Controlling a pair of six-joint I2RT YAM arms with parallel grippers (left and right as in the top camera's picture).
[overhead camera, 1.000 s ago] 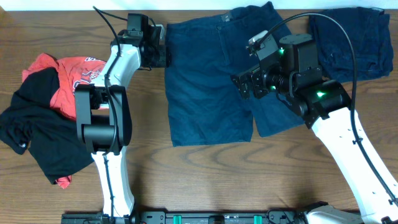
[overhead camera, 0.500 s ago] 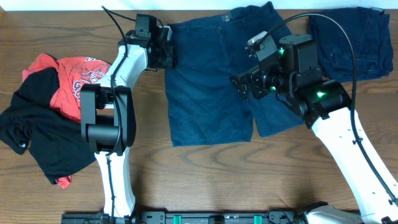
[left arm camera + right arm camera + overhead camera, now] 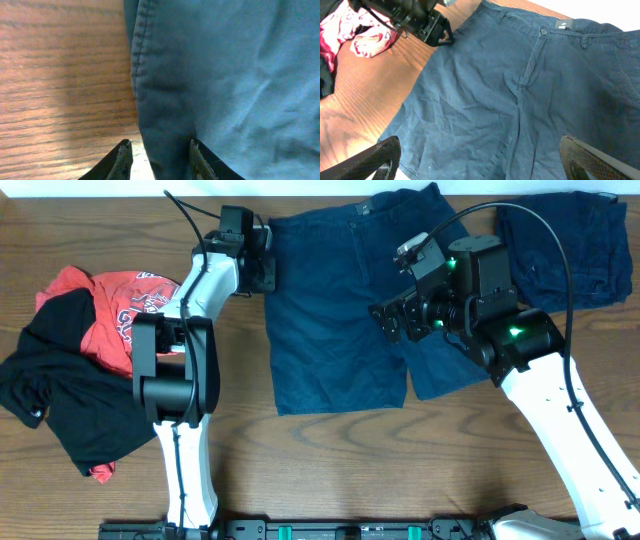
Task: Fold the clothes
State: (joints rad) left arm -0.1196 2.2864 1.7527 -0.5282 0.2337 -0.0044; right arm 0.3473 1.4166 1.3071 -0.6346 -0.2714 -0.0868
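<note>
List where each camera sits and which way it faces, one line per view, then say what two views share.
Overhead: fixed above the table, looking straight down on the denim shorts; both arms show, with the left gripper and right gripper.
Left wrist: low over the shorts' stitched side edge, facing cloth and wood; its two fingertips show at the bottom.
Right wrist: raised, facing across the shorts toward the waistband button; its fingers frame the bottom corners.
Shared: overhead and right wrist both show the left gripper at the shorts' edge.

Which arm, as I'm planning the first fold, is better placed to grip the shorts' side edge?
Left. The left gripper straddles the seamed edge of the shorts, jaws open; the right gripper hangs open above their middle.
</note>
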